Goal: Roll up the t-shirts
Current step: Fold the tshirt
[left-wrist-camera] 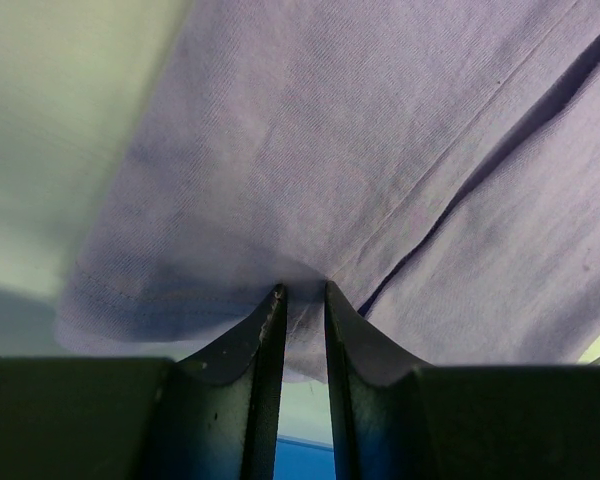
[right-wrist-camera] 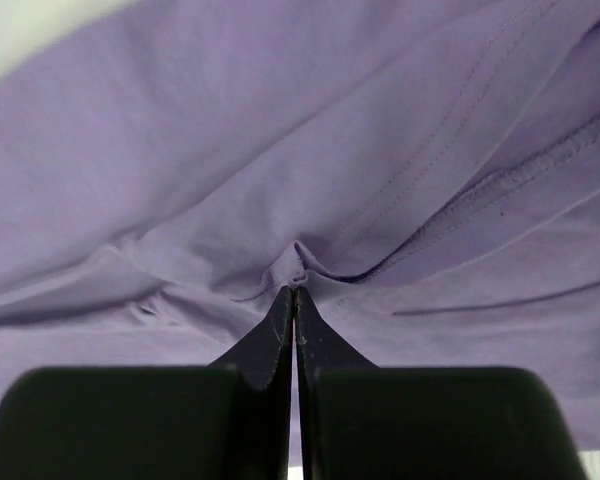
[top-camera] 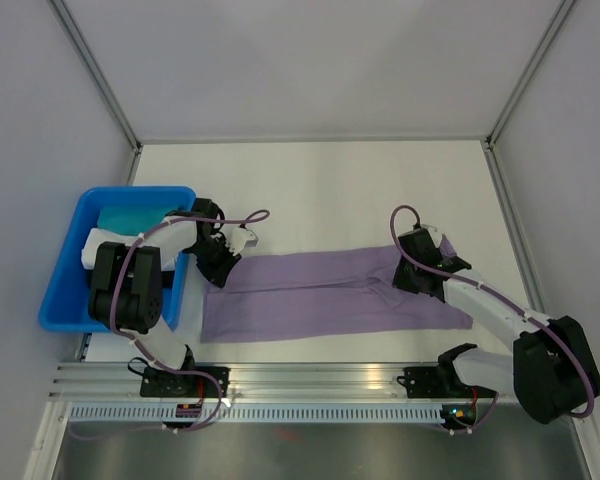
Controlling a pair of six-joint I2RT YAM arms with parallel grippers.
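The lavender t-shirt [top-camera: 320, 295] lies on the white table as a long strip folded lengthwise, running left to right. My left gripper [top-camera: 218, 268] is at its far left corner. In the left wrist view the jaws [left-wrist-camera: 303, 292] stand nearly shut, with the edge of the t-shirt [left-wrist-camera: 330, 150] lying flat beneath them. My right gripper [top-camera: 417, 278] sits on the strip's right part. In the right wrist view it [right-wrist-camera: 295, 290] is shut on a small raised pinch of the t-shirt [right-wrist-camera: 280, 130] beside a stitched seam.
A blue bin [top-camera: 60, 290] stands at the table's left edge, holding a teal cloth [top-camera: 130, 217] and a white cloth [top-camera: 95, 245]. The left arm leans over its right wall. An aluminium rail [top-camera: 310, 385] runs along the near edge. Walls enclose the table.
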